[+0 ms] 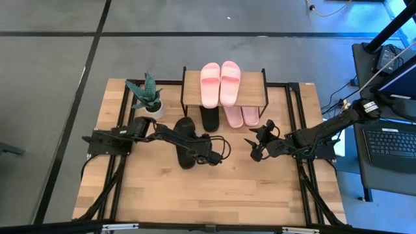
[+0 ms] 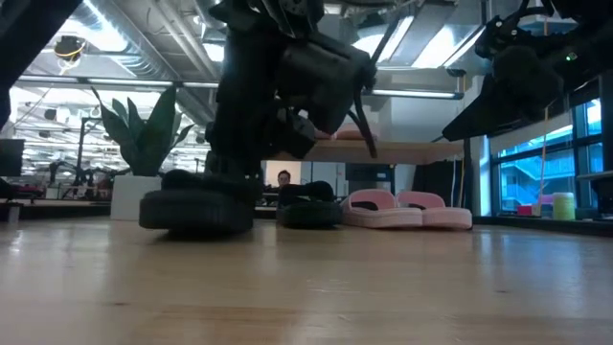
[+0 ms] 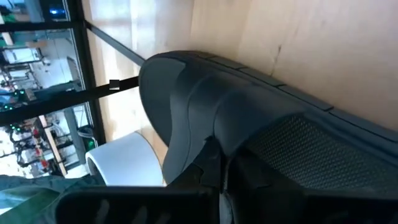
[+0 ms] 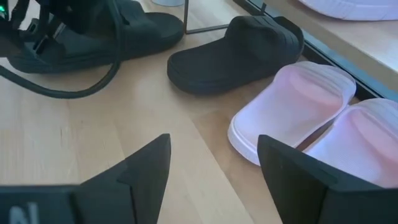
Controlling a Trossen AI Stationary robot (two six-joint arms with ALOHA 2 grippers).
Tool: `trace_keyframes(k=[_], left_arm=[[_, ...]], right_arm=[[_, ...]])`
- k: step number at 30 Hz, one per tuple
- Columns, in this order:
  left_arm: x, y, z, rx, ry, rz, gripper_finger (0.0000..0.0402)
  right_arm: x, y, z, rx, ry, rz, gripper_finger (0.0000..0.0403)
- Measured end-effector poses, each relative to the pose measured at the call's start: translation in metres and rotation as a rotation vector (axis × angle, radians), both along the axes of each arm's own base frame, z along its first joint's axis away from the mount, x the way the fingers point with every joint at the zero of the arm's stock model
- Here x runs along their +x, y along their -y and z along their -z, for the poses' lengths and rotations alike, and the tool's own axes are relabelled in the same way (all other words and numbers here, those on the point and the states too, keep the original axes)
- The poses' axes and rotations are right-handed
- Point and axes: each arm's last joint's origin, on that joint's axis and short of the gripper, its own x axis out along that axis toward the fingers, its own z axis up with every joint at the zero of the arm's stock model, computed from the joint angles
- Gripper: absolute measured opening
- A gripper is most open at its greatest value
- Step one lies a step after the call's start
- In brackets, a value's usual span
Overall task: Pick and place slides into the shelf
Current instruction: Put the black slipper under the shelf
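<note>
High view: left gripper (image 1: 207,156) over black slide (image 1: 184,143).

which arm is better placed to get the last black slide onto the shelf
Left. Its claw is already on the black slide lying out on the table, just in front of the shelf. The right claw hangs open off to the side, away from that slide.

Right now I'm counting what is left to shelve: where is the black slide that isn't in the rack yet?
High view: the black slide lies on the tabletop left of centre, under the left gripper, in front of the potted plant.
</note>
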Motion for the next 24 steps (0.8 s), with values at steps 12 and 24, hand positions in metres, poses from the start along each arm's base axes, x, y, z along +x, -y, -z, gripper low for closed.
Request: trace_keyframes(k=[12,24], left_arm=[[0.006,0.002,0.003,-0.022,0.062,0.012,0.0004],[0.013,0.003,-0.008,-0.01,0.092,0.041,0.0003]], right_arm=[[0.001,0.0,-0.002,0.008,0.023,0.0,0.0242],[0.001,0.0,-0.002,0.009,0.024,0.0,0.0242]])
